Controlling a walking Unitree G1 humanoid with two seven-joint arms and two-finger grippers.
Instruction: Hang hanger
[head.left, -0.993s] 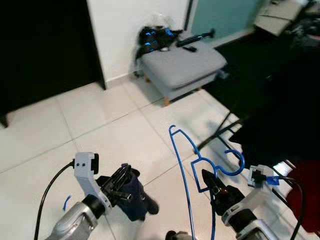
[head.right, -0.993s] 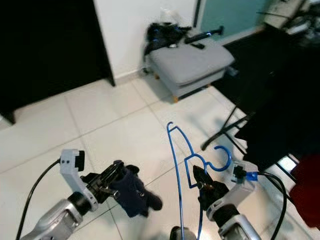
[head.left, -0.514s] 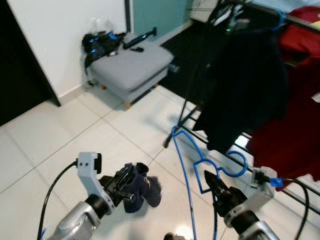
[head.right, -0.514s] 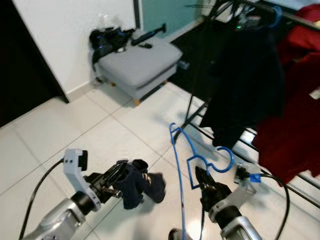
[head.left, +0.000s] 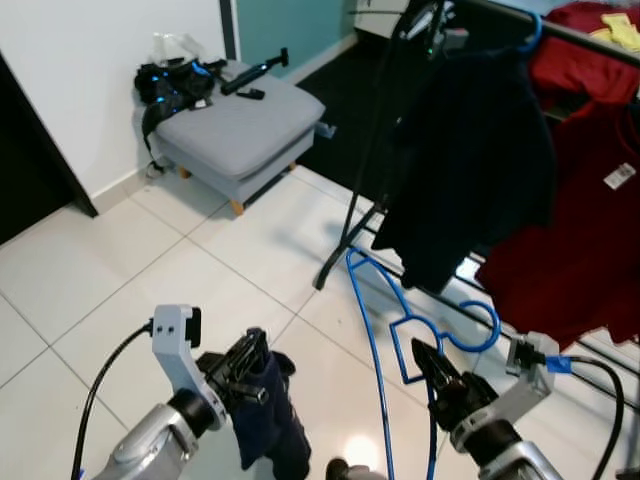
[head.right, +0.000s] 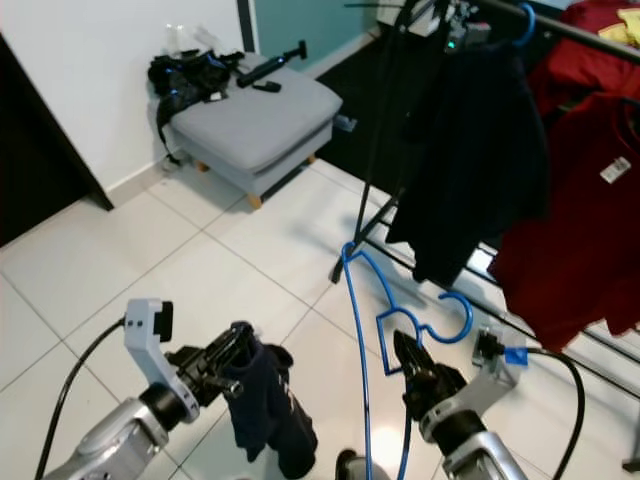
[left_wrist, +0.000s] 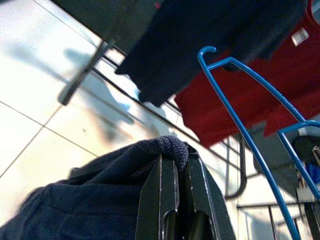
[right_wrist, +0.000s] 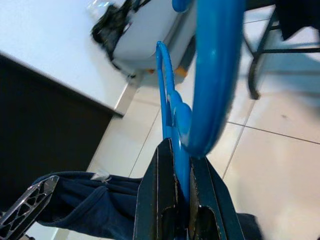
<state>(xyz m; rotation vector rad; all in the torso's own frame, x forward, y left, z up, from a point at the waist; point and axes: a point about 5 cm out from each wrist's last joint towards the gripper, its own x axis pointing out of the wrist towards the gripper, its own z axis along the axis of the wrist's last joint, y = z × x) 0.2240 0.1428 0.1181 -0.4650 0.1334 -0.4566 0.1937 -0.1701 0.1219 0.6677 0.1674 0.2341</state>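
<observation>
A blue plastic hanger (head.left: 395, 330) stands upright at lower right, its hook (head.left: 478, 327) curling toward the clothes rack. My right gripper (head.left: 428, 362) is shut on the hanger's neck; the right wrist view has the blue hanger (right_wrist: 210, 75) pinched between the black fingers (right_wrist: 160, 200). My left gripper (head.left: 247, 355) at lower left is shut on a dark navy garment (head.left: 270, 420) that hangs limp below it. The left wrist view has the navy garment (left_wrist: 100, 195) folded over the closed fingers (left_wrist: 162, 200).
A clothes rack (head.left: 375, 150) at the right carries a dark shirt (head.left: 470, 170) on a blue hanger and red garments (head.left: 580, 200). A grey footstool (head.left: 235, 125) with black bags (head.left: 175, 80) stands by the white wall. White floor tiles (head.left: 130, 260) lie between.
The camera has kept swinging right, bringing the rack and red clothes further into view. The navy garment now hangs straight down from my left gripper. Both grips are unchanged.
</observation>
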